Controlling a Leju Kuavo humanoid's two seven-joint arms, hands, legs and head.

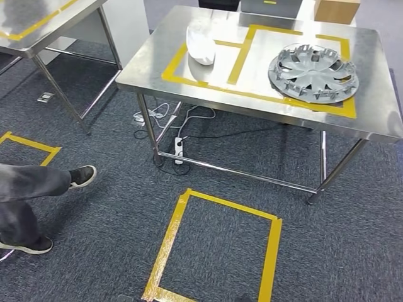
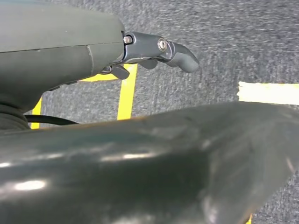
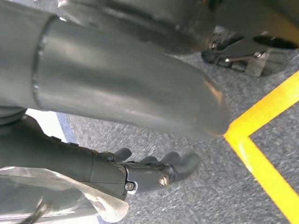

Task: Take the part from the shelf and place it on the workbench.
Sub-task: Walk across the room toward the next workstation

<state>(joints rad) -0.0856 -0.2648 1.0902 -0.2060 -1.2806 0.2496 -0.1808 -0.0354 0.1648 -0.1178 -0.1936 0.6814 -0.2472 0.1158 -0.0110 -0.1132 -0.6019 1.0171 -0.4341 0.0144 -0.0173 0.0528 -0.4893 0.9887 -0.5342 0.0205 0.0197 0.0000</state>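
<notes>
Where workbench (image 1: 190, 100) stands, hubcap (image 1: 312, 71) bears no legible writing.

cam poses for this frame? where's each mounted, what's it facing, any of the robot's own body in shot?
Head: high on the body, facing forward and down at the steel workbench and grey carpet; no arms.
Left wrist: behind the left hand, facing the floor.
Right wrist: behind the right hand, facing the floor.
Shared: grey carpet with yellow floor tape.
</notes>
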